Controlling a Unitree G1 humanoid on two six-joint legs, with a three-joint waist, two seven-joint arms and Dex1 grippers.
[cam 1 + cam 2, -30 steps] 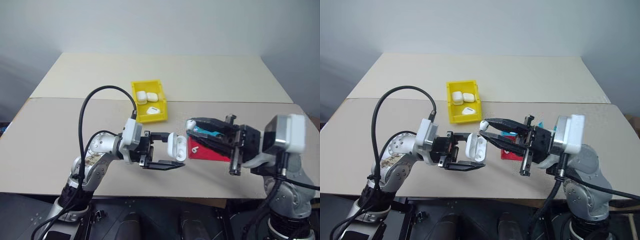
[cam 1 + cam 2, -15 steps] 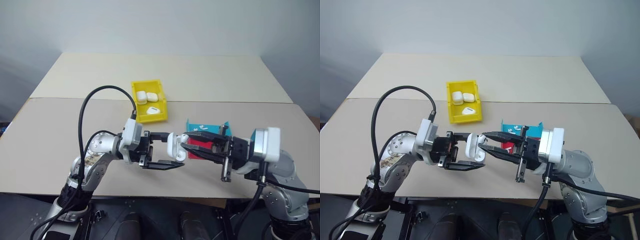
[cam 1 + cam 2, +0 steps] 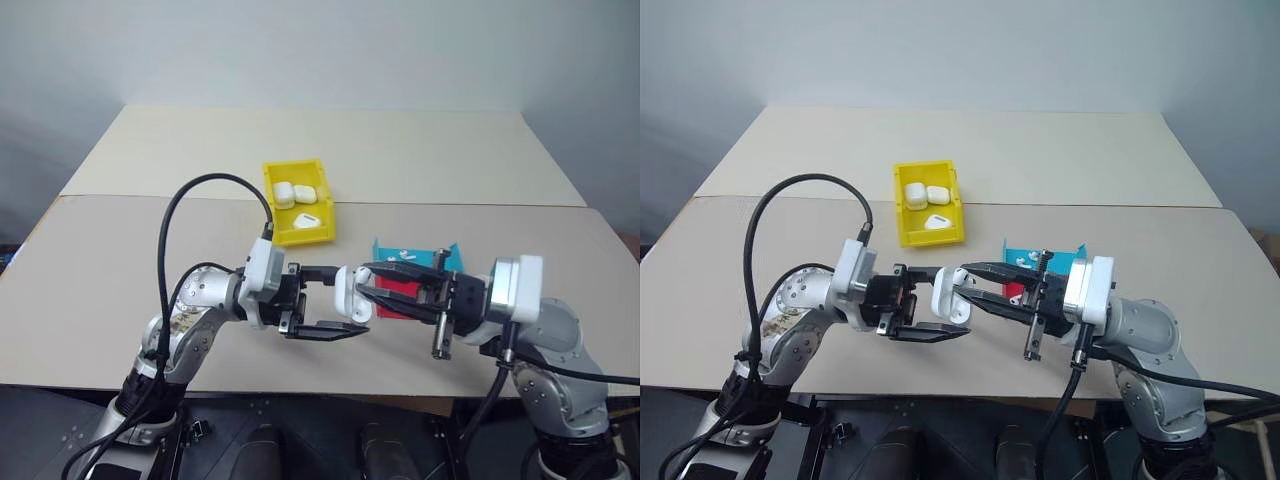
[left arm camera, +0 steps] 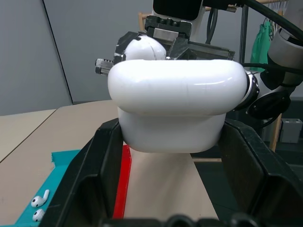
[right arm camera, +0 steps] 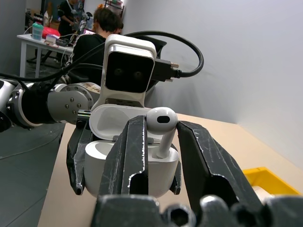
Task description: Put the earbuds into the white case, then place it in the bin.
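A small glossy white rounded earbud case, its lid flipped open, is clamped between the two black fingers of the left gripper. A tiny glossy white plastic earbud is pinched by the narrowly set right gripper, stem down over the case's opening. A bright yellow rectangular plastic bin is seen beyond both grippers, well apart from them.

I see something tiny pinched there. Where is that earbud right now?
The earbud is pinched in the right end effector, its stem entering the open white case that the left end effector holds above the table's front edge.
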